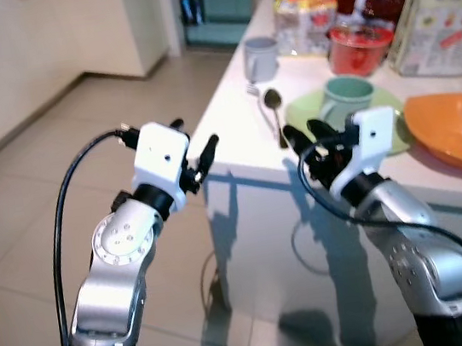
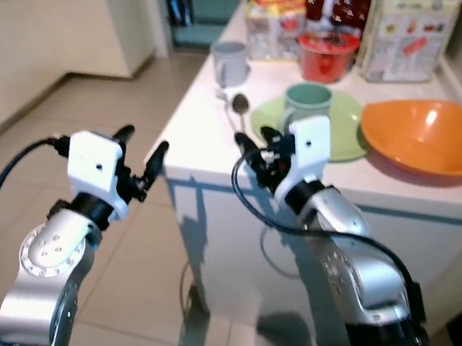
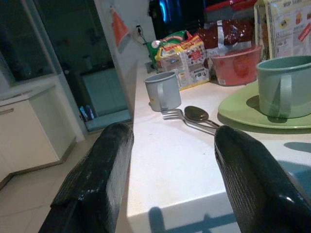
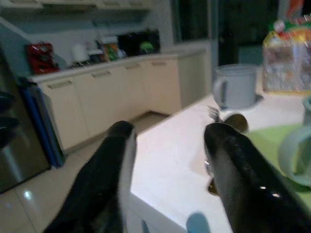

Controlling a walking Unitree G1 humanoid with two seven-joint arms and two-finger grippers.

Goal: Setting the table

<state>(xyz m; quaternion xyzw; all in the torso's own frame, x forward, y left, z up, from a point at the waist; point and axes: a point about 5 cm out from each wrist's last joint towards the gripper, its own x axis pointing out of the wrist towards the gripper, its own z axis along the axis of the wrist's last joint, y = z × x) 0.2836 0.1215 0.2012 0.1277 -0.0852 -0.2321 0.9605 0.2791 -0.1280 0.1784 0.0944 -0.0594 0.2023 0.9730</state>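
Observation:
A white table (image 1: 231, 113) holds a light green plate (image 1: 302, 113) with a green mug (image 1: 345, 98) standing on it. A spoon (image 1: 274, 111) and a fork (image 3: 170, 115) lie together left of the plate, and a grey-blue mug (image 1: 260, 57) stands behind them. An orange bowl (image 1: 457, 128) sits right of the plate. My left gripper (image 1: 196, 148) hovers open off the table's near left corner, holding nothing. My right gripper (image 1: 310, 140) is open at the table's front edge, just short of the plate and spoon.
At the back of the table stand a red bowl (image 1: 360, 47), snack bags (image 1: 304, 8) and a printed carton (image 1: 442, 18). Tiled floor (image 1: 31, 218) lies to the left, with cream cabinets (image 1: 15, 48) beyond it.

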